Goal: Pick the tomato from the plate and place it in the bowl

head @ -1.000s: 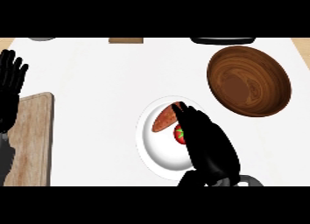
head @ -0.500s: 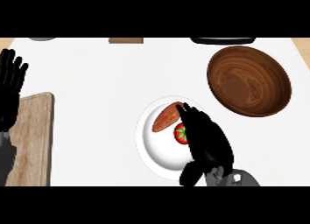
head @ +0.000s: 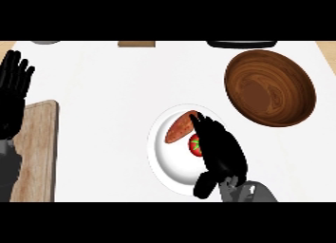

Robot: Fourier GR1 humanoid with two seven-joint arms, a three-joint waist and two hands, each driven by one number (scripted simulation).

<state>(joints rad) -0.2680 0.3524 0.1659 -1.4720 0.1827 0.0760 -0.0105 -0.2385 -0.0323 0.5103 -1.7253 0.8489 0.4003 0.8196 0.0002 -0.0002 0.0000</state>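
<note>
Tomato: tomato (head: 194,145) is sitting on the white plate (head: 163,163), right of the plate's middle, mostly hidden under your right hand (head: 222,151); only a red sliver with a green top is showing at the hand's left edge.
Neighbour on plate: a brownish oblong food piece (head: 178,129) is lying just far-left of the tomato, close enough that your fingers could nudge it.
Right hand: it is hovering over or on the tomato, fingers (head: 203,121) lying fairly straight and pointing to the far side, thumb hanging at the near side; you cannot tell yet whether anything is curling round the fruit.
Left hand: your left hand (head: 8,95) is resting at the left edge, fingers up and spread, above the wooden board (head: 38,142).
Handling: you are likely dealing with something light, round, smooth-skinned and a bit soft, so it may be rolling or slipping on the glossy plate and bruising if squeezed hard.
Where to hold: you are best wrapping fingers and thumb round its widest middle, on opposite sides, not at the stem top.
Bowl: the wooden bowl (head: 270,88) is waiting on the white surface (head: 115,85), far-right of the plate and just beside it, a short carry.
</note>
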